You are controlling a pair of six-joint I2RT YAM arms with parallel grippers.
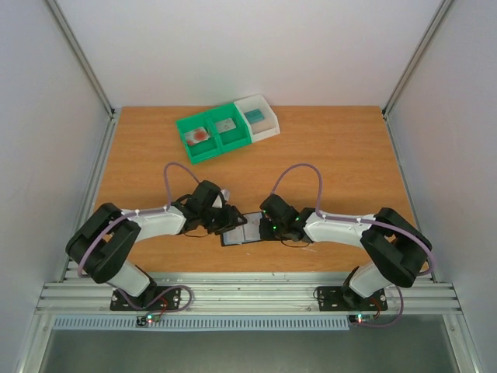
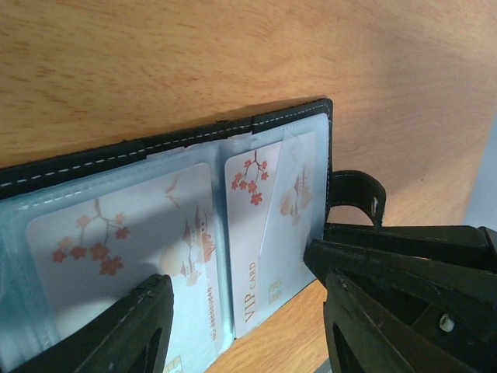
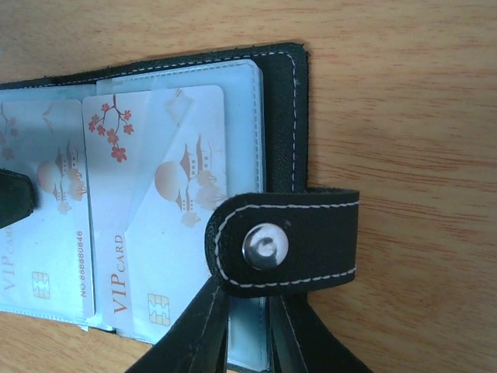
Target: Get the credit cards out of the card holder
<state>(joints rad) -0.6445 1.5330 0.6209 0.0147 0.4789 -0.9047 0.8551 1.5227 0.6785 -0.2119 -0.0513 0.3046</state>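
Note:
The card holder lies spread open on the table between the two arms, black edge uppermost. Its grey-blue pockets hold credit cards printed with red blossoms. In the left wrist view one card fills the left pocket, and another, marked VIP CARD, sits in the right pocket. My left gripper is open, its fingers standing on either side of the VIP card without touching it. My right gripper is shut on the holder's right edge, just below the folded-over clasp tab.
A green two-compartment bin sits at the back of the table with a card in each compartment. A white bin beside it holds something teal. Grey walls stand on both sides of the wooden table.

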